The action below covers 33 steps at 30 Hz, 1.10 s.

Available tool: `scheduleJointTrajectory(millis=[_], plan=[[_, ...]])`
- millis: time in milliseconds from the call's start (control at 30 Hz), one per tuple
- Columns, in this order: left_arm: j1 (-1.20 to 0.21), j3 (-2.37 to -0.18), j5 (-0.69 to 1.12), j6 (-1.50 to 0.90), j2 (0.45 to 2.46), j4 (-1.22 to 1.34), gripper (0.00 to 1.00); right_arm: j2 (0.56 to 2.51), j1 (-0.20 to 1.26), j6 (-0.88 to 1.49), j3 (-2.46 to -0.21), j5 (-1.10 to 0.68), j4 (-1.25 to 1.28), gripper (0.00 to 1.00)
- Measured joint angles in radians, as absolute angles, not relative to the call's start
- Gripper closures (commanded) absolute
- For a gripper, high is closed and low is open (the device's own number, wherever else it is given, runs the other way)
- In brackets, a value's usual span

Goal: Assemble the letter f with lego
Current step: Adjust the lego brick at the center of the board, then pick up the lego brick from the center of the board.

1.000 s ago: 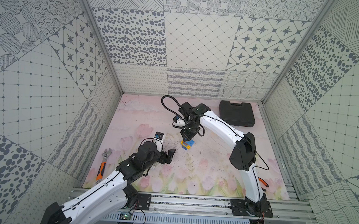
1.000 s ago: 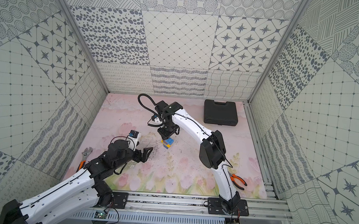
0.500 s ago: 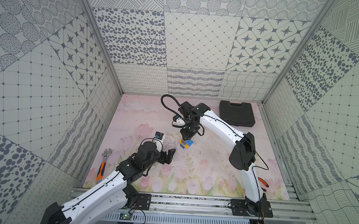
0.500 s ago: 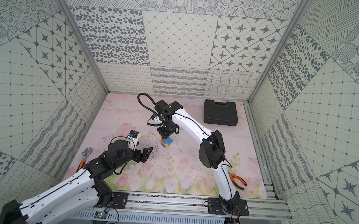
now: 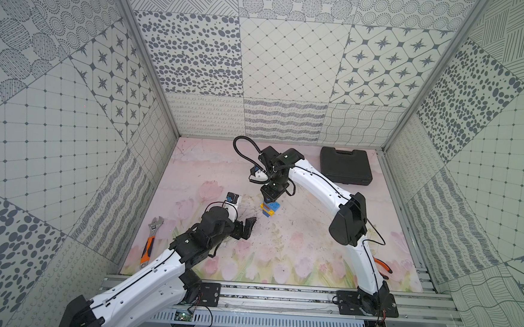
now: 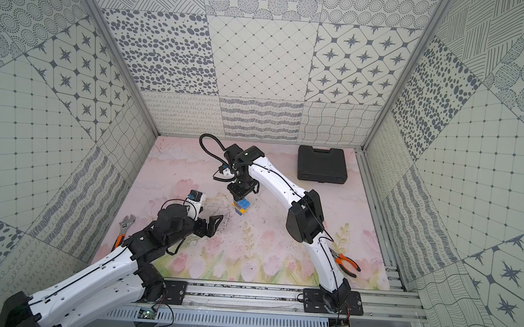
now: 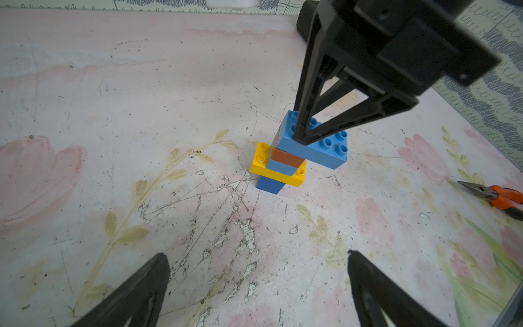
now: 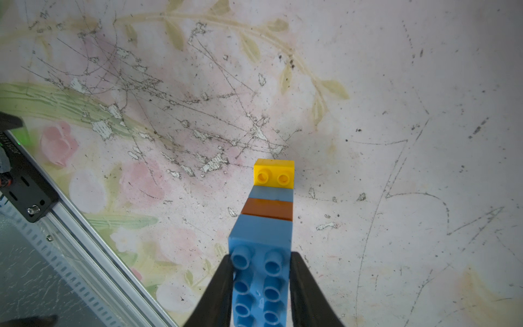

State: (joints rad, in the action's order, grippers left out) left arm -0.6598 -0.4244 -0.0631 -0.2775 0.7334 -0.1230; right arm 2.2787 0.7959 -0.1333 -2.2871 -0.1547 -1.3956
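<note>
While the right gripper (image 8: 261,258) clasps it, one blue brick (image 8: 261,236) tops four (seemingly).

Lego column (image 7: 285,162), upright on the table (image 7: 113,113), well apart from the black case (image 5: 345,170). Bottom to top:
- square blue base (image 7: 270,184)
- long yellow brick (image 7: 261,158)
- square blue brick (image 7: 278,166)
- square brown brick (image 7: 287,158)
- long blue brick (image 7: 321,151), jutting sideways
</note>
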Motion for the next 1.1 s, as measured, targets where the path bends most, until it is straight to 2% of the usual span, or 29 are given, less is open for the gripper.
scheduleJointTrajectory(millis=[1100], plan=[[-0.66, -0.424, -0.066, -0.278, 0.737, -0.123, 0.01, 2.347, 0.786, -0.103, -2.391, -0.153, -1.475, 0.66]])
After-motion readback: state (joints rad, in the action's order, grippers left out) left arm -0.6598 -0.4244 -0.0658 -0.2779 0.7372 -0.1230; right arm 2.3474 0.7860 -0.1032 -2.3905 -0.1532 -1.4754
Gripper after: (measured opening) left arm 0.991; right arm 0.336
